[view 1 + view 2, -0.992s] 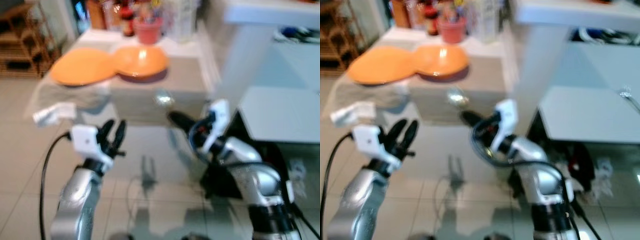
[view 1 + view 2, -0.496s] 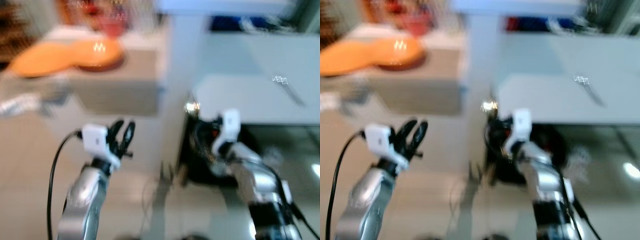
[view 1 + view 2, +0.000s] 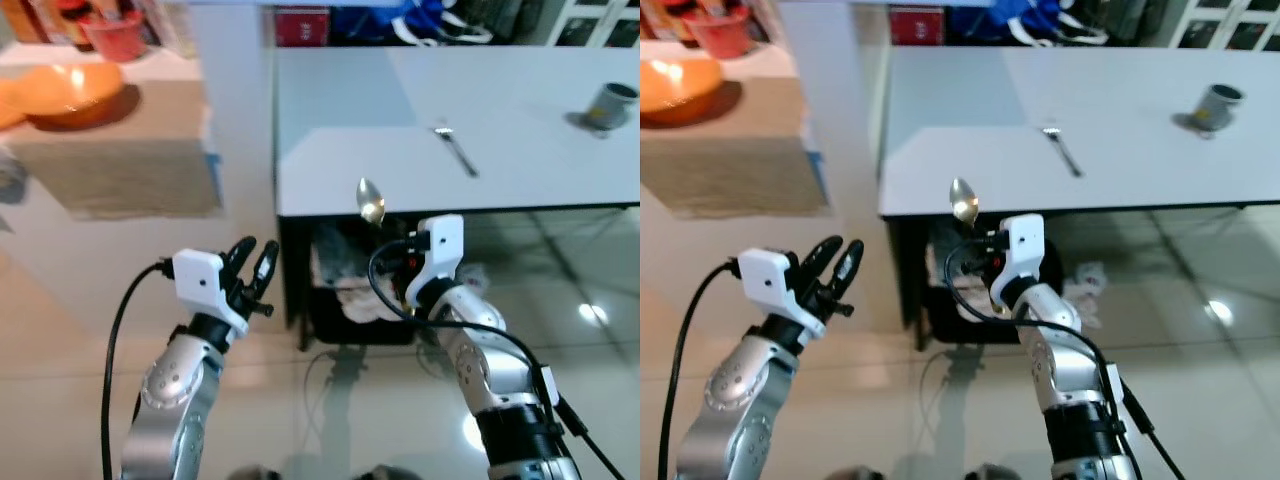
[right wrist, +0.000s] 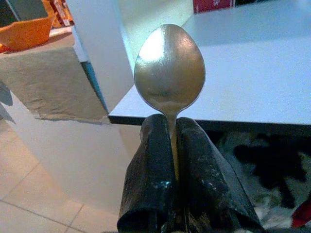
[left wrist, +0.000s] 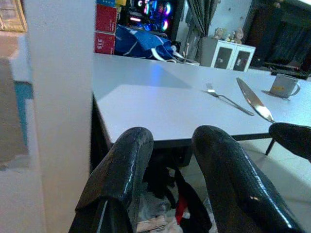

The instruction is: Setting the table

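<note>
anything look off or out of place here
Mostly tidy. The fork lies alone and askew on the white table, far from the mug. Clutter is heaped under the table. The right gripper holds the spoon about level.

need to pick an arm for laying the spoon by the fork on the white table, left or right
Right. The right pincer is shut on the spoon, right at the table edge, nearest the fork. The left pincer is empty and further from the table.

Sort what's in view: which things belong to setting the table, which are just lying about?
Job: spoon clamped in right gripper; fork, mug, white table.
Lying about: orange bowl, red box, blue bag, clutter under the table.
</note>
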`<state>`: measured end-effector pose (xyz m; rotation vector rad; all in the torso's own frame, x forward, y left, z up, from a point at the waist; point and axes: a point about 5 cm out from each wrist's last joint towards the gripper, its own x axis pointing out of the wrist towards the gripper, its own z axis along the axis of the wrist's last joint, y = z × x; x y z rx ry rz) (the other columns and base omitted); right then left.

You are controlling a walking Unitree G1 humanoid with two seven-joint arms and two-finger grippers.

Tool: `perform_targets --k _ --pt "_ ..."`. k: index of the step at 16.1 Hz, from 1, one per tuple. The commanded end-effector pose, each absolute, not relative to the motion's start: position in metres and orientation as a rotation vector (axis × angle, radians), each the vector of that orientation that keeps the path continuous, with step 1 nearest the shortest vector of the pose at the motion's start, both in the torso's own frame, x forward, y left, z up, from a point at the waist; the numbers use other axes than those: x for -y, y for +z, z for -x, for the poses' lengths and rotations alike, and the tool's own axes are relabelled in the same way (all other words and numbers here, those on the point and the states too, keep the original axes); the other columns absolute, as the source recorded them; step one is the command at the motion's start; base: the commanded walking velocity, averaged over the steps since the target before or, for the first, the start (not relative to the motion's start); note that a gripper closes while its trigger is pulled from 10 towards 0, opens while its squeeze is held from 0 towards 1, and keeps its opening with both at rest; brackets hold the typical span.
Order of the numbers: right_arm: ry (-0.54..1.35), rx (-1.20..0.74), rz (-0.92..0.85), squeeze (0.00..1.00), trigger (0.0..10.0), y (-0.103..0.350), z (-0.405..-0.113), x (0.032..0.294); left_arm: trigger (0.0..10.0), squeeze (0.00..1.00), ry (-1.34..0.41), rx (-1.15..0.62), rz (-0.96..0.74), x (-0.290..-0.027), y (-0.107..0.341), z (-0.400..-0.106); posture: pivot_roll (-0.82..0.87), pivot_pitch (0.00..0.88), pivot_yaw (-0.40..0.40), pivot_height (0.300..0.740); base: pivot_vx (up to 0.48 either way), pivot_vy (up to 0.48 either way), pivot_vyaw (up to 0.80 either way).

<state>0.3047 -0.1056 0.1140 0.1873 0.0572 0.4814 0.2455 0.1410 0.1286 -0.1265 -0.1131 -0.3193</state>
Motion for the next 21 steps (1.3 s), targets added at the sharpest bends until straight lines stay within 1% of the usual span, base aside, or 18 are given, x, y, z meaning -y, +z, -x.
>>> perform_targets --k 1,4,6,8,10,12,13,14,15,17,18,21 --pt "0.5 -0.031 -0.172 0.0 10.0 0.12 -0.305 0.098 10.0 0.0 -0.305 0.118 0.113 -0.143 0.129 -0.245 -0.08 0.11 0.017 0.74 0.0 -0.446 0.0" --pt "0.49 -0.026 -0.158 0.0 10.0 0.121 -0.306 0.098 10.0 0.0 -0.3 0.116 0.112 -0.141 0.129 -0.245 -0.08 0.11 0.016 0.74 0.0 -0.44 0.0" --pt "0.476 -0.018 -0.137 0.0 10.0 0.125 -0.308 0.098 10.0 0.0 -0.257 0.098 0.133 -0.142 0.127 -0.248 -0.08 0.113 0.015 0.74 0.144 0.0 0.0" --pt "0.458 -0.033 -0.104 0.0 10.0 0.127 -0.311 0.098 10.0 0.0 -0.268 0.122 0.114 -0.143 0.13 -0.246 -0.08 0.116 0.014 0.74 0.163 0.0 0.0" --pt "0.476 0.009 -0.12 0.0 10.0 0.136 -0.311 0.095 10.0 0.0 -0.255 0.132 0.107 -0.146 0.132 -0.246 -0.08 0.119 0.012 0.74 0.48 0.0 -0.8" --pt "0.473 0.003 -0.07 0.0 10.0 0.138 -0.313 0.093 10.0 0.0 -0.254 0.133 0.108 -0.145 0.133 -0.246 -0.08 0.122 0.01 0.74 0.48 0.0 0.0" --pt "0.502 0.007 -0.067 0.0 10.0 0.14 -0.312 0.092 10.0 0.0 -0.259 0.134 0.106 -0.144 0.134 -0.246 -0.08 0.122 0.01 0.74 0.48 0.0 0.0" --pt "0.514 0.01 -0.038 0.0 10.0 0.141 -0.311 0.093 10.0 0.0 -0.262 0.137 0.108 -0.143 0.135 -0.246 -0.08 0.124 0.009 0.74 0.48 0.0 0.78" --pt "0.55 0.069 -0.123 0.0 10.0 0.149 -0.309 0.089 10.0 0.0 -0.266 0.14 0.109 -0.141 0.136 -0.246 -0.08 0.125 0.009 0.74 0.48 0.0 0.0" --pt "0.549 0.03 -0.083 0.0 10.0 0.148 -0.31 0.085 10.0 0.0 -0.271 0.141 0.108 -0.141 0.136 -0.246 -0.08 0.127 0.01 0.74 0.48 0.0 0.0" --pt "0.569 0.043 -0.068 0.0 10.0 0.15 -0.309 0.083 10.0 0.0 -0.274 0.142 0.109 -0.14 0.137 -0.246 -0.08 0.13 0.008 0.74 0.48 0.0 0.0" --pt "0.523 0.051 -0.042 0.0 10.0 0.153 -0.312 0.083 10.0 0.0 -0.279 0.146 0.108 -0.139 0.138 -0.246 -0.08 0.133 0.004 0.74 0.48 0.0 0.0"
